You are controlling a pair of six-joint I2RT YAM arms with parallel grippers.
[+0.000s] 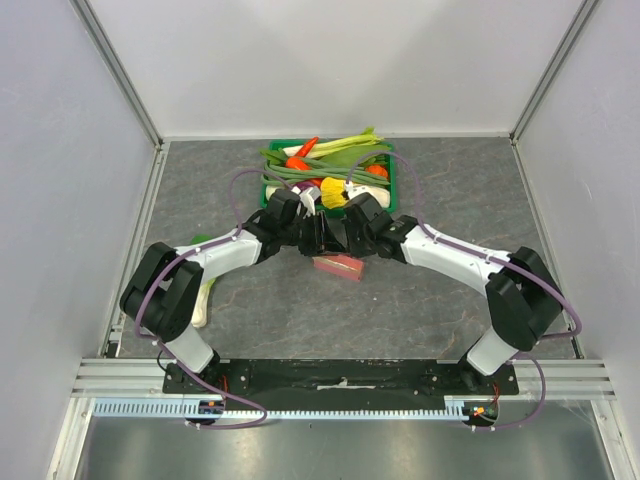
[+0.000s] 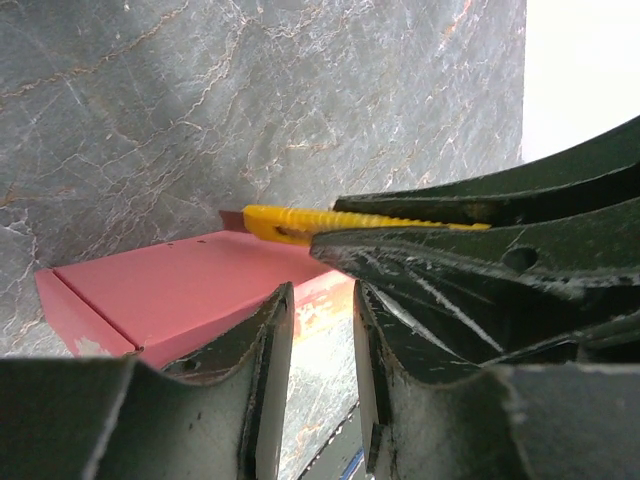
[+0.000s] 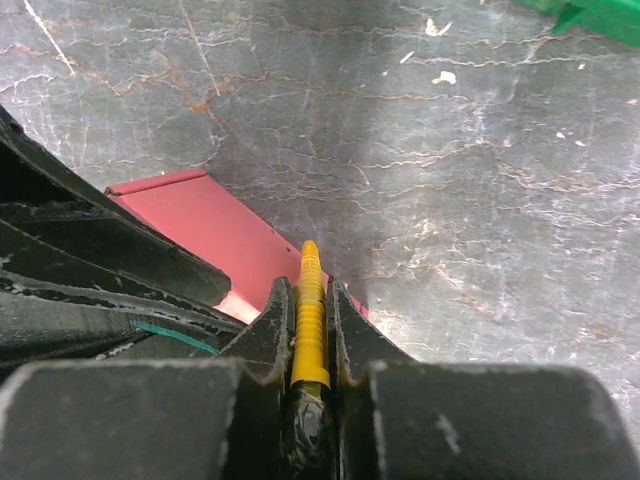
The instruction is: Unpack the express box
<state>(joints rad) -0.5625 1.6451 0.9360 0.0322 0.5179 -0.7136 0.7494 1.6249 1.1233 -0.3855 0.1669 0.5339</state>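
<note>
Right claw [image 3: 310, 292]: closest to my lens, clamped on a yellow cutter [image 3: 310, 325] whose ridged tip reaches over the box; I cannot tell if it touches.
Express box [image 2: 190, 285]: is tipped up on its side, between my two claws, just in front of the green crate [image 1: 272, 182].
Left claw [image 2: 320, 305]: fingers a narrow gap apart at the box's near corner; whether they pinch it I cannot tell.
Handling: I judge it light, thin cardboard, easily dented, likely to skate on the smooth table when pushed.
Hold: pin the lid flat or pinch a short edge, clear of the blade's line.
Edges: one long side faces my left lens, a fold line near the corner.
Room: open table on the near side and to both sides; the crate crowds the far side.
</note>
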